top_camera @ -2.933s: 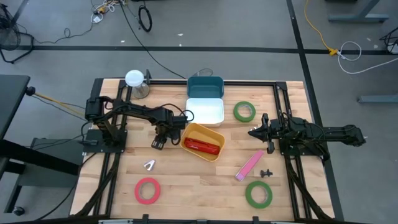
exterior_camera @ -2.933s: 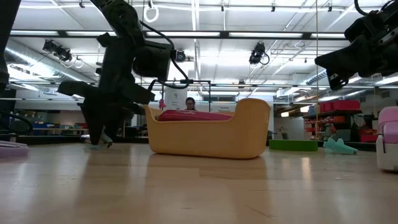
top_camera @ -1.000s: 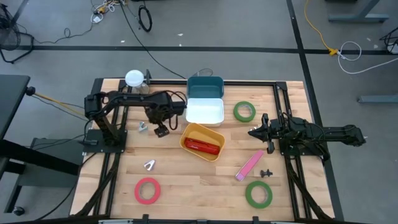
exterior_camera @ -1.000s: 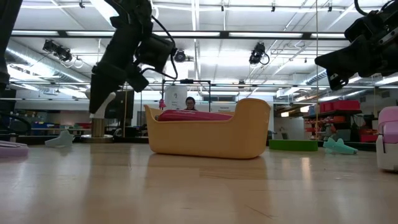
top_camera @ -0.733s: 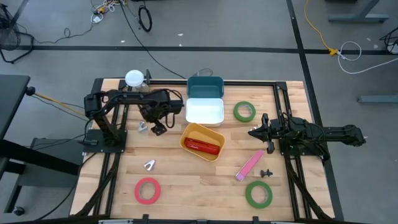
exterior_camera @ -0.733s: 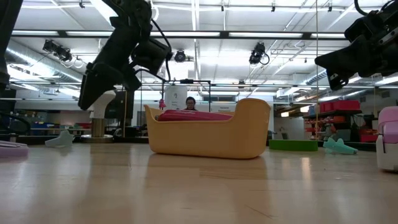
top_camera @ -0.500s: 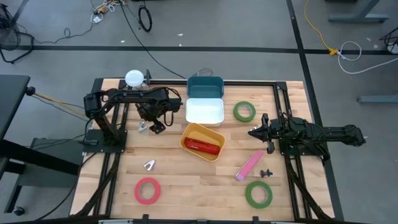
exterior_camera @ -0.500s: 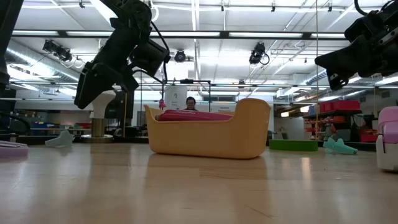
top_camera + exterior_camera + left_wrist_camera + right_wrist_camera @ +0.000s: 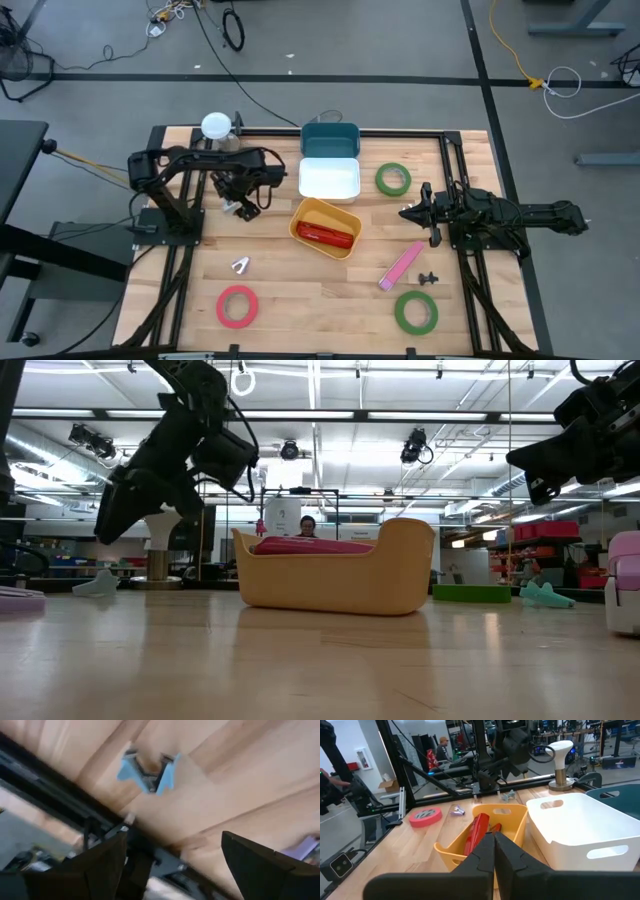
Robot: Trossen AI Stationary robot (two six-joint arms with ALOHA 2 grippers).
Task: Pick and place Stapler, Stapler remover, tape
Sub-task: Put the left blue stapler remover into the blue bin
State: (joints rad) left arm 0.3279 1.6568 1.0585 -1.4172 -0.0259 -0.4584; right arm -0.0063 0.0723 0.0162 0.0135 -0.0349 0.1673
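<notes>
Swung off the yellow bin [image 9: 345, 214] with left gripper [image 9: 243, 206] wide open, empty — now poised just above blue stapler remover [image 9: 148, 770]. Beside it, red stapler [image 9: 325, 234] already binned. Farther away: tape [image 9: 237, 306] untouched, right gripper [image 9: 405, 212] closed, waiting.

Wooden table [image 9: 300, 290], seen from above. Teal plastic bin [image 9: 330, 140] sits mid far edge, with the white plastic bin [image 9: 330, 180] touching its near side. Yellow plastic bin [image 9: 325, 215] is just nearer again, at table centre; red stapler [image 9: 323, 234] lies in it. First green tape roll [image 9: 393, 179] is right of the white bin. Pink stapler [image 9: 401, 266] lies right of the yellow bin, with a small black staple remover [image 9: 429, 277] just beside it. Second green tape roll [image 9: 415, 312] is by the near edge, right side; red tape roll [image 9: 237, 306] by the near edge, left side. Silver staple remover [image 9: 241, 265] lies behind the red roll. My left gripper [image 9: 243, 207] hangs left of the yellow bin, over a blue staple remover [image 9: 150, 770]. My right gripper [image 9: 405, 212] is right of the yellow bin.
</notes>
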